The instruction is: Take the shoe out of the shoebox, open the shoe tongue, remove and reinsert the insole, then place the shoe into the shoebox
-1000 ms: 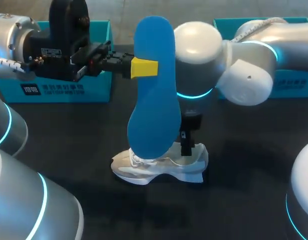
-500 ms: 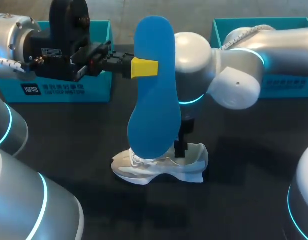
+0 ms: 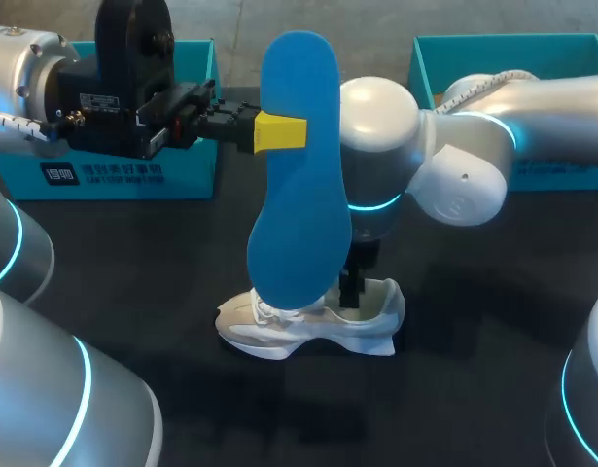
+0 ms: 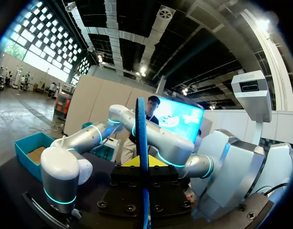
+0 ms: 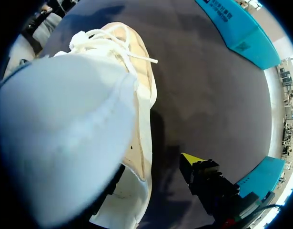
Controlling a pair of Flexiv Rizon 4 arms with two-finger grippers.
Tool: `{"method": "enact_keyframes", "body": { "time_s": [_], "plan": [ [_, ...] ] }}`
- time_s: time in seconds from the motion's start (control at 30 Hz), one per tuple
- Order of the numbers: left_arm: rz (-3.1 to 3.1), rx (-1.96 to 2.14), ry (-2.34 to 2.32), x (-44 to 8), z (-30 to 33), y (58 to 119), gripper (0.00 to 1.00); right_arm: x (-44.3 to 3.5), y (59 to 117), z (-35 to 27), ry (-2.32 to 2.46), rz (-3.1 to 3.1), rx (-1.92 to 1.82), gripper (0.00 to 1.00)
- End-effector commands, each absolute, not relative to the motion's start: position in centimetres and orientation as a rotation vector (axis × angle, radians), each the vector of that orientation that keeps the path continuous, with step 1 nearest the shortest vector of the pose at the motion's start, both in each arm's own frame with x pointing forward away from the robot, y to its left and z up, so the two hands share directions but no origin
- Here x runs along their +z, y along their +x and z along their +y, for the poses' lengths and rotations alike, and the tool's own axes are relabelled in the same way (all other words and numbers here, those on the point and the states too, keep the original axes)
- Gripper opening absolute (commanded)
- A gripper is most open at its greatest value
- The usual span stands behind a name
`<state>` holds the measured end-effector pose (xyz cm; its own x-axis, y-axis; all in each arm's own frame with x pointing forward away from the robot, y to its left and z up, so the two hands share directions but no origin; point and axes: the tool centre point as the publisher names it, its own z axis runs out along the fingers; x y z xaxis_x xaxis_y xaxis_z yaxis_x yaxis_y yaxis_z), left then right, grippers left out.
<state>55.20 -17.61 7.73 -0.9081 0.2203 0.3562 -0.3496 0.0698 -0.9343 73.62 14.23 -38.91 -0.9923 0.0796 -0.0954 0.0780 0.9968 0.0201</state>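
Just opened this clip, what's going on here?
The left gripper is shut on the blue insole, holding it upright in the air. The white shoe stands on the dark table below it, outside the two teal shoeboxes at the back. The right gripper is down at the shoe's heel opening, open. The insole is out and not yet back in.

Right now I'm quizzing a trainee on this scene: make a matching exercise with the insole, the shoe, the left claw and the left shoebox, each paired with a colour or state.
Things:
1. insole
2. shoe
3. left claw
4. left shoebox

States:
A. white, on the table
B. teal, at the table's far side
C. shut on the insole
D. blue, held upright in the air

Pairs: 1-D, 2-A, 3-C, 4-B.
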Motion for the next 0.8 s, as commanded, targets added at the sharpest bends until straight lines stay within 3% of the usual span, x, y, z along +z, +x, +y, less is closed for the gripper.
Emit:
{"method": "enact_keyframes", "body": {
  "time_s": [0.03,0.3,0.37,0.47,0.53,0.8],
  "plan": [
    [-1.952,1.887,0.125,7.81,-17.78,55.38,0.00,-39.39,73.62,14.15,0.123,3.046,0.024,0.73],
    [-1.952,1.887,0.125,7.81,-17.78,55.38,0.00,-39.57,73.88,13.82,0.133,3.050,0.024,0.65],
    [-1.952,1.887,0.125,7.81,-17.78,55.38,0.00,-39.77,74.00,13.73,0.134,3.053,0.022,0.57],
    [-1.952,1.887,0.125,7.81,-17.78,55.38,0.00,-39.94,74.01,13.67,0.135,3.057,0.021,0.37],
    [-1.952,1.887,0.125,7.81,-17.78,55.38,0.00,-40.02,73.95,13.69,0.136,3.060,0.023,0.03],
    [-1.952,1.887,0.125,7.81,-17.78,55.38,0.00,-39.68,73.68,13.79,0.130,3.060,0.020,0.00]
  ]
}}
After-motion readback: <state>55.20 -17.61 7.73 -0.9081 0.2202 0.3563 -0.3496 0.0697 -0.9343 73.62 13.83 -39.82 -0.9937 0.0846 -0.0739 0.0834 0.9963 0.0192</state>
